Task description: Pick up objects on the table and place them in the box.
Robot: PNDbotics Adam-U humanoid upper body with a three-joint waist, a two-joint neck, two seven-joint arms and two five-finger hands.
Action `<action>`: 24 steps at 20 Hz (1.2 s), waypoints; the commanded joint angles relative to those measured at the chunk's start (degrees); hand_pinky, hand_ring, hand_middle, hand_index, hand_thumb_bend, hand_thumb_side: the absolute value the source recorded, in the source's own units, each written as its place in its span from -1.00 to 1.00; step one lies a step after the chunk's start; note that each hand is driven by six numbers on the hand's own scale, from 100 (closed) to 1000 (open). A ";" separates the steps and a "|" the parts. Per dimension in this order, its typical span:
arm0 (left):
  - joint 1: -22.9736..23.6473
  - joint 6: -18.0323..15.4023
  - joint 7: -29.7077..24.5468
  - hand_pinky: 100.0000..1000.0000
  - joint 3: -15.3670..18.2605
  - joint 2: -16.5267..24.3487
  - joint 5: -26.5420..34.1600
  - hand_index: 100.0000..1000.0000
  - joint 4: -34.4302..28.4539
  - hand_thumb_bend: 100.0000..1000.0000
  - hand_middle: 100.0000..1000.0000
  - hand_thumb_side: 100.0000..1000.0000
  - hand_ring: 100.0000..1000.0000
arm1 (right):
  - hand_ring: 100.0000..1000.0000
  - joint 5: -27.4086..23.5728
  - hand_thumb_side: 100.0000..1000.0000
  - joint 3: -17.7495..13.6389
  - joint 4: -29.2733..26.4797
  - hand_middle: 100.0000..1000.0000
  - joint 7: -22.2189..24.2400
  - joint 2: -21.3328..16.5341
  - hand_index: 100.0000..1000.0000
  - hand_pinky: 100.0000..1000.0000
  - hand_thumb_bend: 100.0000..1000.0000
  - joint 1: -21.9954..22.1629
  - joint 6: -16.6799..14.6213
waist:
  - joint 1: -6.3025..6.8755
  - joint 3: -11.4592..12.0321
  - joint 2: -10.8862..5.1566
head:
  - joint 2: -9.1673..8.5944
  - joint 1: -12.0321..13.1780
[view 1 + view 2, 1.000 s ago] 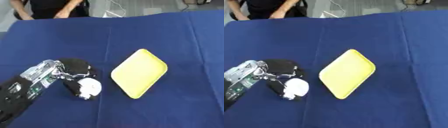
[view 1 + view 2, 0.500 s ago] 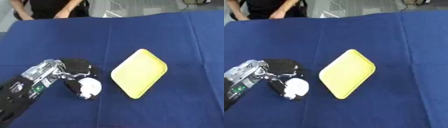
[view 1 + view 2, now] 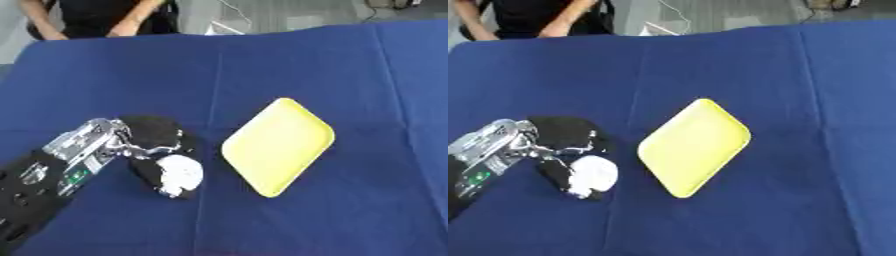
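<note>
The left robot hand (image 3: 157,150) comes in from the lower left, its black fingers open around a small white rounded object (image 3: 179,172) that sits at the fingertips, just above or on the blue tabletop (image 3: 350,75); whether the object is lifted clear of the cloth cannot be told. What the white thing is cannot be made out beyond its colour and roundish shape. The silver and black forearm runs back toward the lower left corner. The right robot hand shows in neither view.

Just to the right of the left robot hand, near but apart from it, lies a yellow tray (image 3: 278,145). It is a shallow rounded rectangle lying flat, set askew, with its long axis running from its near-left end to its far-right end. No other box is visible, so the tray is probably the receptacle the task means. The left arm is the nearer one, being the only arm in view.

The coming move, as I judge it, turns on closing the fingers on the white object, then a short carry rightward and slightly away from the robot, bringing it over the near-left part of the tray before the fingers let go. The low rim should need only a small lift.
</note>
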 commanded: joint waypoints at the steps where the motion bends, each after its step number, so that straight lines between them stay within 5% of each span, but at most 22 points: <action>1: -0.20 0.07 -0.73 0.74 -0.16 0.71 -1.46 0.76 0.46 0.13 0.49 0.72 0.62 | 0.53 -0.04 0.82 -0.22 -1.06 0.63 0.21 -0.96 0.89 0.51 -1.00 -0.60 -0.13 | -0.32 -0.06 -0.59 | -0.63 0.67; 5: -0.23 0.45 -1.27 0.63 -0.17 0.70 -2.38 0.71 0.43 0.00 0.35 0.30 0.45 | 0.53 -0.04 0.82 -0.22 -1.06 0.63 0.23 -0.95 0.89 0.51 -1.00 -0.58 -0.11 | -0.31 -0.05 -0.61 | -0.63 0.63; 9: -0.20 1.53 -1.52 0.40 -0.10 0.70 -2.93 0.61 0.52 -0.23 0.14 -0.39 0.16 | 0.53 -0.04 0.82 -0.21 -1.06 0.63 0.24 -0.93 0.89 0.51 -1.00 -0.57 -0.10 | -0.31 -0.04 -0.62 | -0.62 0.58; 11: -0.19 2.15 -1.75 0.36 -0.15 0.68 -3.18 0.59 0.60 -0.31 0.11 -0.54 0.12 | 0.53 -0.04 0.82 -0.20 -1.06 0.63 0.26 -0.93 0.89 0.51 -1.00 -0.57 -0.10 | -0.31 -0.04 -0.63 | -0.62 0.59; 18: -0.26 3.41 -1.66 0.37 -0.24 0.67 -3.18 0.58 0.39 -0.50 0.09 -0.58 0.11 | 0.53 -0.04 0.82 -0.18 -1.03 0.63 0.26 -0.91 0.89 0.50 -1.00 -0.55 -0.07 | -0.31 -0.03 -0.65 | -0.62 0.61; 24: -0.35 3.63 -1.53 0.39 -0.35 0.68 -3.13 0.58 0.30 -0.47 0.10 -0.57 0.11 | 0.53 -0.03 0.82 -0.20 -1.04 0.63 0.24 -0.92 0.89 0.51 -1.00 -0.55 -0.07 | -0.30 -0.04 -0.66 | -0.65 0.61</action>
